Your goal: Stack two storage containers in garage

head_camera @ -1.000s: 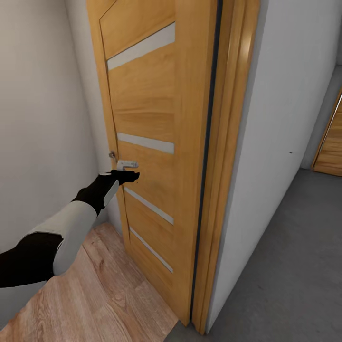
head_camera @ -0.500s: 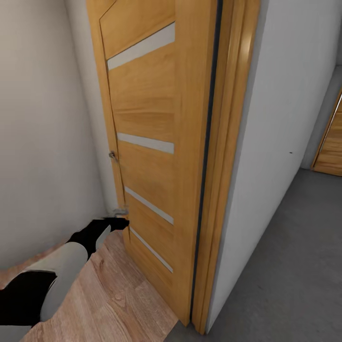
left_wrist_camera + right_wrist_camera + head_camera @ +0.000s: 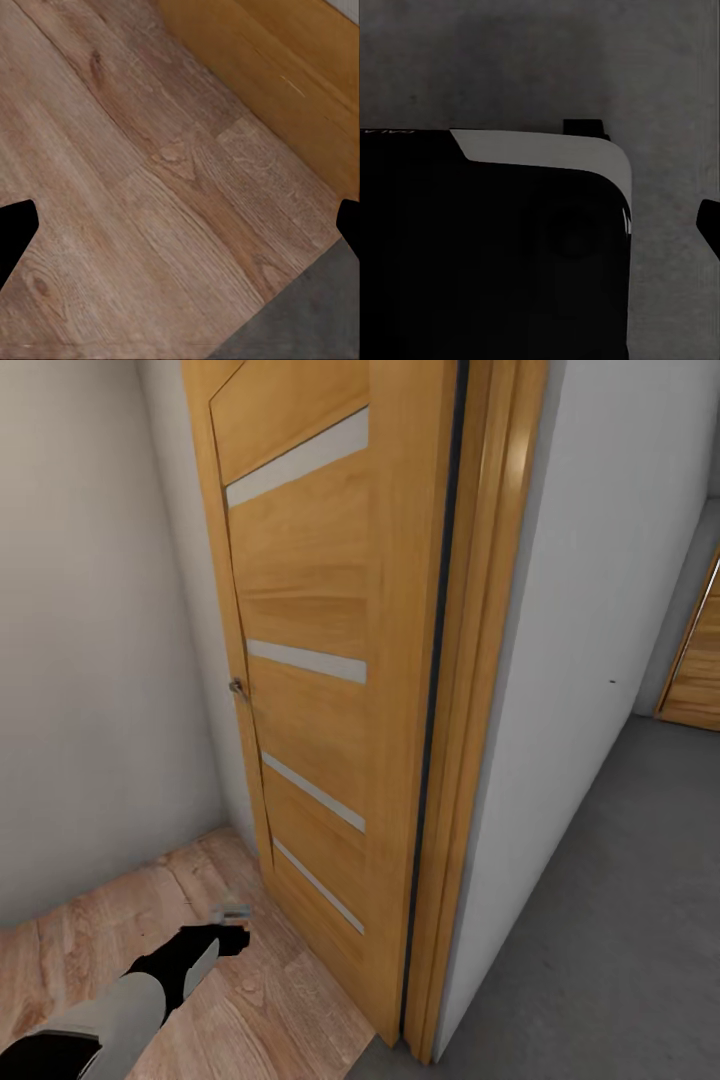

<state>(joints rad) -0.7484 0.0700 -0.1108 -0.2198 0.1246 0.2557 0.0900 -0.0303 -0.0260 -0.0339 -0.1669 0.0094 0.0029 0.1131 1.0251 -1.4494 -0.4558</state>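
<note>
The two storage containers are out of view. My left gripper (image 3: 235,932) hangs low over the light wood plank floor (image 3: 120,920), just in front of a wooden door (image 3: 310,610). Seen from the left wrist, its fingers (image 3: 15,232) stand far apart at the picture's edges, open, with only planks between them. In the right wrist view one dark fingertip (image 3: 709,225) of my right gripper sits at the far edge, spread wide over dark grey floor (image 3: 540,60), beside my own black body with a white trim (image 3: 547,154).
The wooden door has pale horizontal stripes and a small metal handle (image 3: 236,686); its frame (image 3: 470,710) meets a white wall (image 3: 570,610). Right of that wall runs a dark grey floor (image 3: 600,920) toward another wooden door (image 3: 700,670). A beige wall (image 3: 80,660) closes the left.
My left arm has dropped from door-handle height down to just above the plank floor and drawn back toward me. The door and the camera have not moved.
</note>
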